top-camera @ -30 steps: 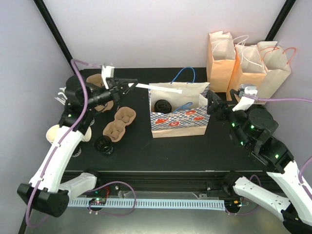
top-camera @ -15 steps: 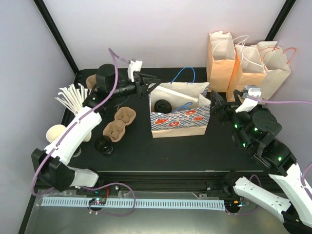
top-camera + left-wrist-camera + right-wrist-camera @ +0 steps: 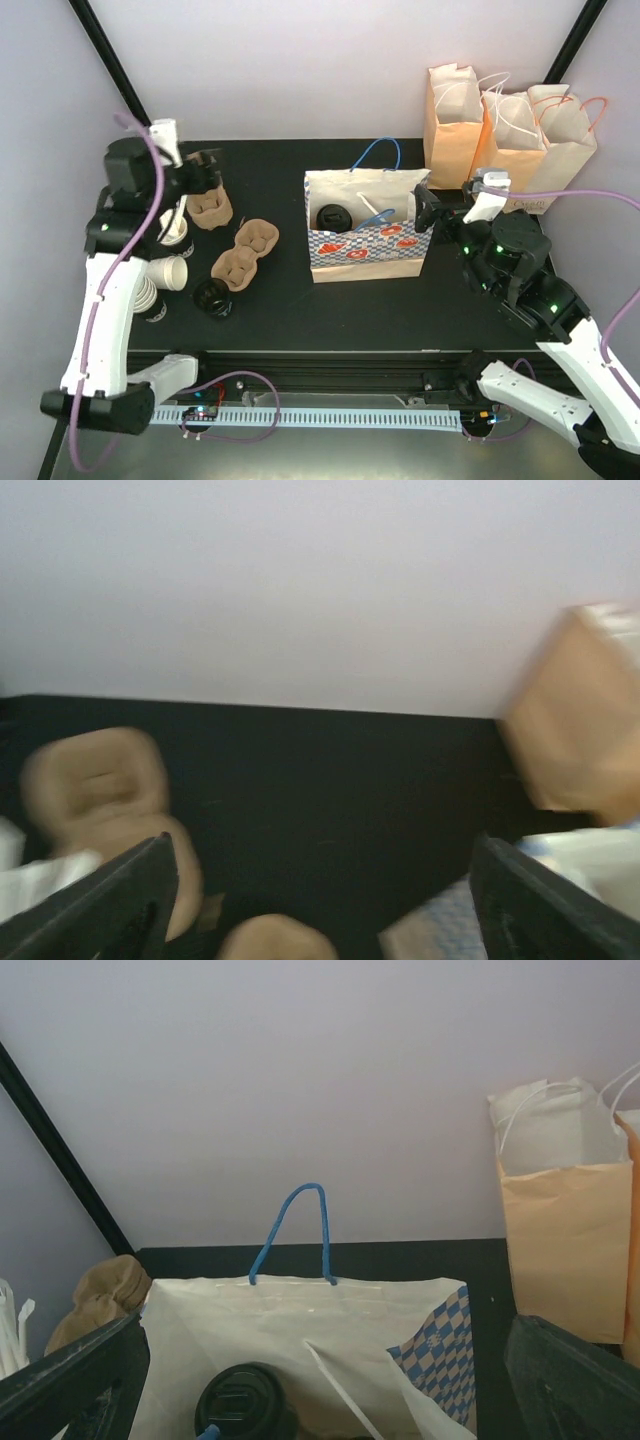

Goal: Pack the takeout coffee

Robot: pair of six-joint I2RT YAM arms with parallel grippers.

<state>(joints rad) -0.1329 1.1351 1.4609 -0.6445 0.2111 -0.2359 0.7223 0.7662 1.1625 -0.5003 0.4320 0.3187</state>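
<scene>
— Where is the coffee sitting?

— I have the takeout coffee [image 3: 331, 216] inside the patterned bag [image 3: 365, 252], in its left end. It is a small black cup, smooth and slightly glossy, under a round black lid with a raised rim. My overhead camera looks straight down on the lid, so I read the cup as upright, long axis vertical and lid facing up.

— And the bag?

— It is paper, cream inside, with blue check and red print on the near face and blue cord handles. It stands mid-table [image 3: 300, 315] with its mouth open upward.

— Your pincers?

— My right pincer [image 3: 428, 208] hangs just beside the bag's right edge, fingers spread wide with nothing between them. Its wrist camera looks over the rim onto the lid. My left pincer [image 3: 207, 172] is well apart from the bag at the far left, by a brown moulded-pulp cup carrier [image 3: 208, 208]. Its fingers are also spread and hold nothing, and that wrist view is blurred.

— Anything else?

— A second black lidded cup [image 3: 212, 296] sits on the table at the near left, just beside another pulp carrier [image 3: 245, 252], which is rough and dimpled. Cream paper cups [image 3: 170, 272] are stacked at the left edge, and three plain kraft bags [image 3: 452, 130] stand at the far right.
</scene>
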